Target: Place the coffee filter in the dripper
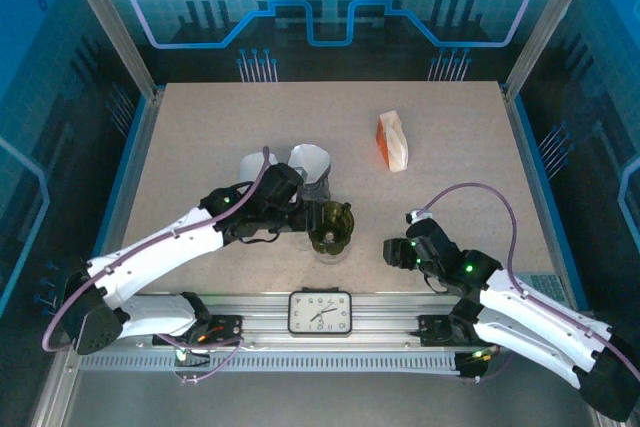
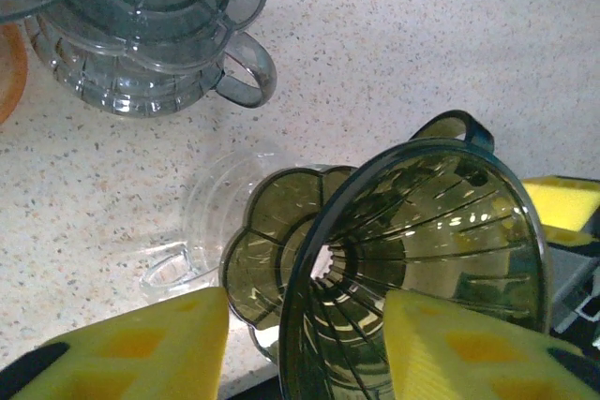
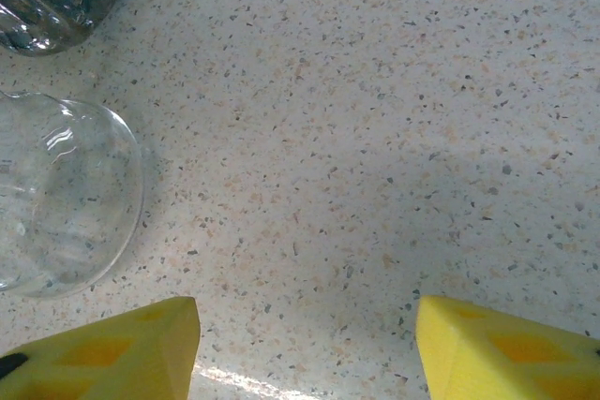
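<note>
left wrist: left gripper straddles the dripper rim; right gripper parted.

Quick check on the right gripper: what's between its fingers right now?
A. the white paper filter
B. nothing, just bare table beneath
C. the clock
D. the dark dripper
B. In the right wrist view, the right gripper has its fingers spread wide over the speckled table. A clear glass piece lies off to one side, outside the fingers.
</note>
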Controlling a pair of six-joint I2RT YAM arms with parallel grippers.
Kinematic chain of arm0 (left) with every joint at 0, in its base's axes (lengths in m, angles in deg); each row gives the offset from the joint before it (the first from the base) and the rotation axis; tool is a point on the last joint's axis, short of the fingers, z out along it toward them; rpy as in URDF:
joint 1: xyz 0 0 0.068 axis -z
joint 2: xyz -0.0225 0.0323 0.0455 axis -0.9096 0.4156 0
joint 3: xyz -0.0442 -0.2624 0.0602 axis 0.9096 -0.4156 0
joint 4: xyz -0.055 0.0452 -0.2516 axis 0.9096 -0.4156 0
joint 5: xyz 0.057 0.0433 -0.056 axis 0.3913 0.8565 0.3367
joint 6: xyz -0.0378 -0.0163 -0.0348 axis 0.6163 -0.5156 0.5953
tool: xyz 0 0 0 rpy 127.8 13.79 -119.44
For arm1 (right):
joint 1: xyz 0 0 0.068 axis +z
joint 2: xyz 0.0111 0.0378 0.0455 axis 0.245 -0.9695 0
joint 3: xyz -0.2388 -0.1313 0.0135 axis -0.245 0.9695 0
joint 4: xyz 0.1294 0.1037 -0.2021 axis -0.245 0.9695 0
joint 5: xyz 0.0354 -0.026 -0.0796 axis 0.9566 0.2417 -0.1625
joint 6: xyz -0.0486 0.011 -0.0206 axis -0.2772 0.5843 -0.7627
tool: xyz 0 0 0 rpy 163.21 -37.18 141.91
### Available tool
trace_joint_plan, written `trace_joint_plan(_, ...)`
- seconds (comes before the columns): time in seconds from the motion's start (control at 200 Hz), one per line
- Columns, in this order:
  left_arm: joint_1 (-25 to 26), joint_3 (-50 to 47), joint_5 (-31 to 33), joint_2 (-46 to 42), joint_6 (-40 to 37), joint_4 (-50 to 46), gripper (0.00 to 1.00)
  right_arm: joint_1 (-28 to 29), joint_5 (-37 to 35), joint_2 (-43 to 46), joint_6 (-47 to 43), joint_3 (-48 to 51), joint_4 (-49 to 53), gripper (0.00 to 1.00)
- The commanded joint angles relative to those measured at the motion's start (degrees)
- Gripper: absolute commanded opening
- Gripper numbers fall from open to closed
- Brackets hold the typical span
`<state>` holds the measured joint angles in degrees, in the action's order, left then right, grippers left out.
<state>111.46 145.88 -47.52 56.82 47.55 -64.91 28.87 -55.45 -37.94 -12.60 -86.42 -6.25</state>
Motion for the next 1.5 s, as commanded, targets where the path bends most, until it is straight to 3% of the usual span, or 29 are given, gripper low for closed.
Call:
trace_joint_plan(0.0, 0.0, 0.4, 0.5, -2.8, -0.4, 0.6, 0.63, -0.5, 0.0, 0.4, 0.4, 0.5, 0.0, 0.65)
trace_joint_plan(0.2, 0.0, 1.1, 1.1, -8.6, -0.7, 1.8, 0.99, -1.0, 1.4, -0.8, -1.7, -1.1, -2.2, 0.67)
trace_joint_plan(0.315, 0.0, -0.4, 2.9, -12.8, -1.1, 2.7, 0.99, -3.7, 2.3, -5.0, -4.4, -4.9, -4.0, 0.67)
trace_joint_plan(0.48, 0.0, -7.1, 5.8, -20.9, -0.9, 6.2, 0.99, -13.9, 8.5, -14.4, -8.6, -11.6, -9.3, 0.61)
trace_joint_plan(0.75, 0.1, -17.6, 5.4, -28.4, 0.0, 8.9, 0.99, -23.2, 11.1, -34.0, -15.0, -27.5, -13.0, 0.55)
trace_joint_plan(1.091, 0.1, -24.9, 4.6, -34.4, -1.7, 12.5, 0.99, -25.3, 5.3, -55.1, -21.0, -48.6, -8.5, 0.42)
trace_joint_plan(1.496, 0.0, -27.6, 8.3, -34.1, -3.4, 12.2, 0.99, -27.3, -1.9, -65.4, -26.5, -60.6, -2.8, 0.3)
